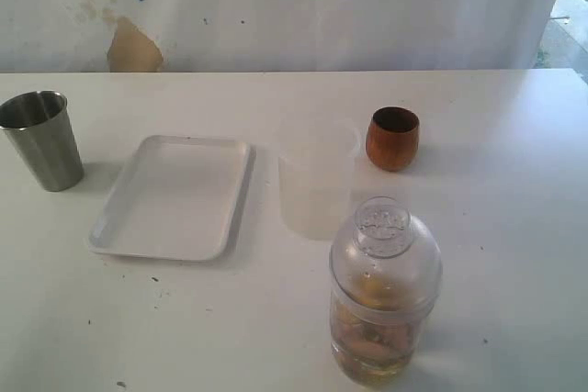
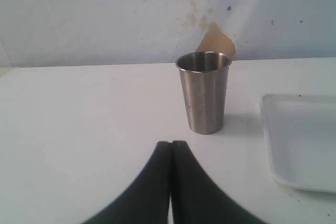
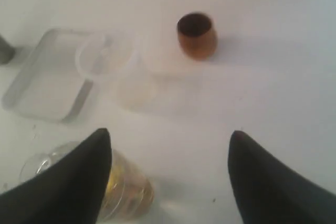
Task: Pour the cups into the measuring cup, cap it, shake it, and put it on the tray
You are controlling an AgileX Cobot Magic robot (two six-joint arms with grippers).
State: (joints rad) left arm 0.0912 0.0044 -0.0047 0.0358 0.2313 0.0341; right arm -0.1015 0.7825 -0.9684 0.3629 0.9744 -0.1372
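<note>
Two grippers serve this step, and neither appears in the exterior view. That view shows the measuring cup (image 1: 384, 319) upright on the table (image 1: 514, 227), with its lid (image 1: 384, 231) on and contents inside. It stands well apart from the tray (image 1: 175, 195), and a plastic cup (image 1: 317, 185) stands just beside the tray on the measuring cup's side. The steel cup (image 1: 41, 144) stands on the other side of the tray, and the wooden cup (image 1: 392, 140) stands near the plastic cup. Judged from this layout, pouring and capping are done. You cannot tell whether the measuring cup has been shaken, and it is not yet on the tray. In the left wrist view, the left gripper (image 2: 170, 145) has its jaws pressed together on nothing. It points at the steel cup (image 2: 203, 93), well short of it, so keep this arm clear. In the right wrist view, the right gripper (image 3: 170, 131) stands part open and holds nothing. The measuring cup (image 3: 128, 192) lies off-centre, partly hidden behind one finger (image 3: 79, 177); you cannot tell whether they touch. To grip well, centre the jaws on the straight body below the lid, then close squarely. Keep the measuring cup upright in transit, pass clear of the plastic cup, and lower it flat inside the tray's rim before opening the jaws.
</note>
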